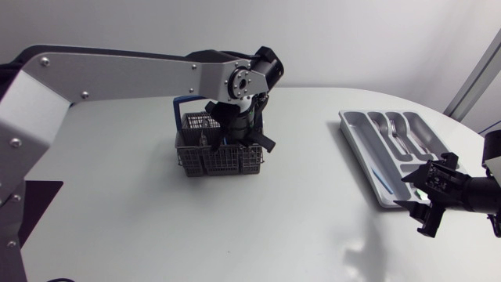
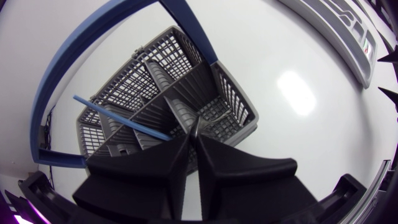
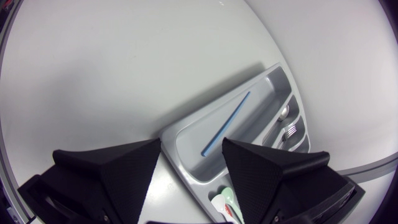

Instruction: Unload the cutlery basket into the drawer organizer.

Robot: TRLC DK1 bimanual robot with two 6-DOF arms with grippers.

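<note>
- The left claw sits down inside the grey cutlery basket, clenched on a thin metal utensil.
- A blue straw leans across the neighbouring cells.
- The right claw hangs released over the near end of the drawer organizer, well apart from the basket on the worktop.
- The organizer contains a fork, a spoon and a second blue straw.

Basket: grey plastic mesh, matt; handle smooth blue plastic.
Organizer: smooth grey plastic.
Fork: shiny metal.
Table: white, smooth, slightly glossy.
Left gripper, right gripper: matt black.
</note>
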